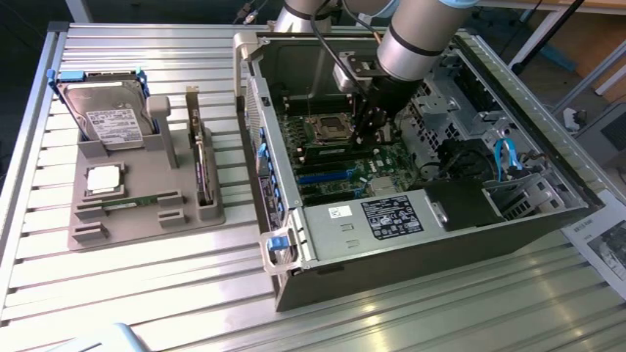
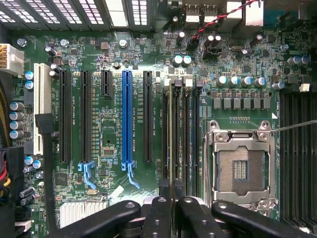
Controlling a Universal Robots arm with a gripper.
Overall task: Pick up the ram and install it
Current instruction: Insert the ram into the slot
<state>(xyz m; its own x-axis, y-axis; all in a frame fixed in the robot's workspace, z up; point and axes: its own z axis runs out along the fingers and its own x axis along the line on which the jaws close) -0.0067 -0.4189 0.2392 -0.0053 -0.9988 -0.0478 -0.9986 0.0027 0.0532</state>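
Note:
My gripper (image 1: 376, 130) reaches down into the open computer case (image 1: 391, 253), over the motherboard (image 2: 109, 129). In the wrist view the ram (image 2: 172, 129) shows edge-on as a thin strip that runs out from between the black fingers (image 2: 159, 214). It lies along the row of dark memory slots (image 2: 185, 134), beside the empty processor socket (image 2: 241, 166). The gripper (image 2: 173, 206) is shut on the ram. I cannot tell whether the stick is seated in a slot or just above it.
A grey tray (image 1: 93, 236) at the exterior view's left holds a hard drive (image 1: 108, 114), a square silver chip (image 1: 104, 178), a green stick (image 1: 132, 199) and an upright card (image 1: 201, 158). Blue cables (image 1: 503, 158) and a drive cage crowd the case's right side.

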